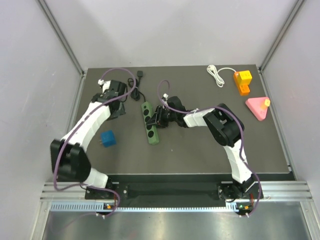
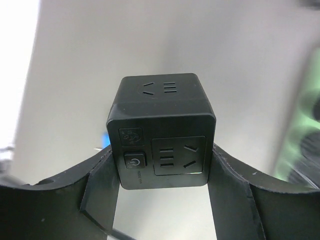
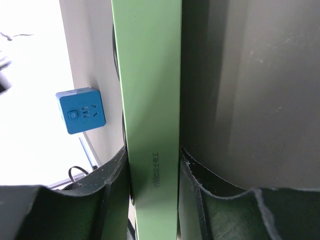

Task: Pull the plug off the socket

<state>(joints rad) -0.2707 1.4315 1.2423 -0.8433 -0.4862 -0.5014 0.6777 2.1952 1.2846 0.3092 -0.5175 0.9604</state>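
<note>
Grip: left pincer (image 2: 162,167) clamped on black plug cube (image 2: 162,115) | right pincer (image 3: 154,157) clamped on green socket strip (image 3: 147,75)

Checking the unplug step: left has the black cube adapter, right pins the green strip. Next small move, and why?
Probably lower the left gripper and set the black cube adapter on the table. It sits between the fingers, apart from the green power strip that the right gripper clamps, so the pull looks done.
</note>
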